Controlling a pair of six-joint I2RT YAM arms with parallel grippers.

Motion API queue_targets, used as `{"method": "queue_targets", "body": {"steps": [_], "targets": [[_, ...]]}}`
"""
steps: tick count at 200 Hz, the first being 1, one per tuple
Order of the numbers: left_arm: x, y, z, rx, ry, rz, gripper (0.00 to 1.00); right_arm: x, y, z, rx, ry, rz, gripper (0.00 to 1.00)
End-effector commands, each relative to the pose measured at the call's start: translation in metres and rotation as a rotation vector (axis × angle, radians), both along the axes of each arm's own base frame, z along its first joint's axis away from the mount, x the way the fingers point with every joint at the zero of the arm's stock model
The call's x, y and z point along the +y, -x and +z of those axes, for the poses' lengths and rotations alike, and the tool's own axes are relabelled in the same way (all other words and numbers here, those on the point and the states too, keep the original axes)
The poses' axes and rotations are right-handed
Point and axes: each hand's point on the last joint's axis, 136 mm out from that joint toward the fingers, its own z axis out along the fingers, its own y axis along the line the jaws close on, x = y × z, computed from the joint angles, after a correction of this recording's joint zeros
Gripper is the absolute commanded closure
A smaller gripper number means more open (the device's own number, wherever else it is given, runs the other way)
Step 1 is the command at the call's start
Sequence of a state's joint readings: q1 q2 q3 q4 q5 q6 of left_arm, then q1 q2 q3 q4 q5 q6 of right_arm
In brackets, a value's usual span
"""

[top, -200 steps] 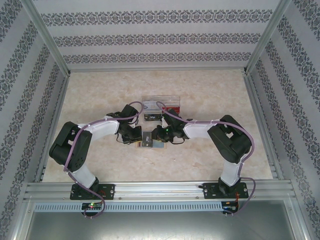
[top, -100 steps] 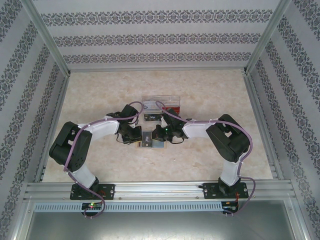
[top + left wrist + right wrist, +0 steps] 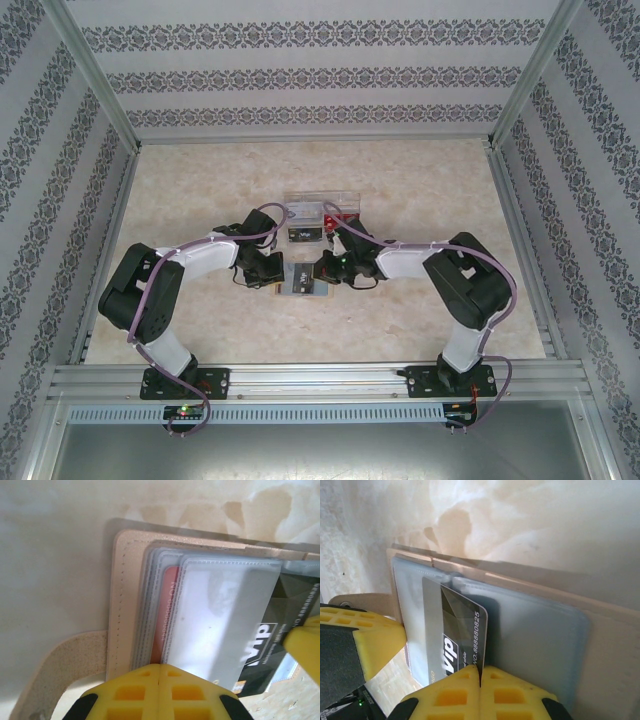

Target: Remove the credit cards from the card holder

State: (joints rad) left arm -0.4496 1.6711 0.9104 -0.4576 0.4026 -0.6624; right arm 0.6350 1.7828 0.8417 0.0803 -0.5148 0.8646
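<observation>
Grey card [image 3: 455,630] (half out) pinched by right gripper [image 3: 480,674]; left gripper [image 3: 159,672] clamps card holder [image 3: 116,605]

top: high rear, looking down | wrists: close-up, from opposite sides | shared: card holder [image 3: 120,605]

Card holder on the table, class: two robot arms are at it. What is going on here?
The left hand is clamped on one edge of the open tan card holder, which lies flat on the table. The right hand pinches a dark grey vip card that sticks partway out of a clear sleeve. A red card sits tucked in another sleeve, so the job is not yet done.
</observation>
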Motion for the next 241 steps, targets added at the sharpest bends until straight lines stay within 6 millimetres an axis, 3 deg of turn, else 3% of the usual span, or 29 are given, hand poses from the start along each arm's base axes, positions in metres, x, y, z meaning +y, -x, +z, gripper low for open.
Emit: {"method": "queue_targets", "body": {"steps": [1, 65, 108, 118, 131, 167, 201, 241], "targets": [[0.032, 0.021, -0.031, 0.092, -0.157, 0.035, 1.0, -0.014, 0.004, -0.001, -0.004, 0.018, -0.005, 1.0], [0.03, 0.017, -0.025, 0.074, -0.15, 0.028, 1.0, -0.037, 0.008, 0.02, -0.044, -0.012, -0.004, 1.0], [0.024, 0.005, 0.001, 0.022, -0.118, 0.029, 1.0, -0.047, 0.006, 0.048, -0.103, -0.012, 0.005, 1.0], [0.021, 0.0, 0.012, -0.002, -0.106, 0.03, 0.94, -0.049, 0.005, 0.055, -0.12, 0.001, 0.014, 1.0], [0.019, -0.009, 0.028, -0.043, -0.094, 0.041, 0.76, -0.051, 0.003, 0.066, -0.149, 0.025, 0.034, 1.0], [0.014, -0.028, 0.078, -0.187, -0.045, 0.054, 0.42, -0.06, -0.009, 0.097, -0.242, 0.143, 0.086, 1.0], [0.02, -0.034, 0.114, -0.285, -0.037, 0.071, 0.25, -0.061, -0.029, 0.132, -0.353, 0.247, 0.156, 1.0], [0.056, -0.031, 0.132, -0.349, -0.109, 0.159, 0.14, -0.06, -0.051, 0.161, -0.51, 0.36, 0.265, 1.0]]}}
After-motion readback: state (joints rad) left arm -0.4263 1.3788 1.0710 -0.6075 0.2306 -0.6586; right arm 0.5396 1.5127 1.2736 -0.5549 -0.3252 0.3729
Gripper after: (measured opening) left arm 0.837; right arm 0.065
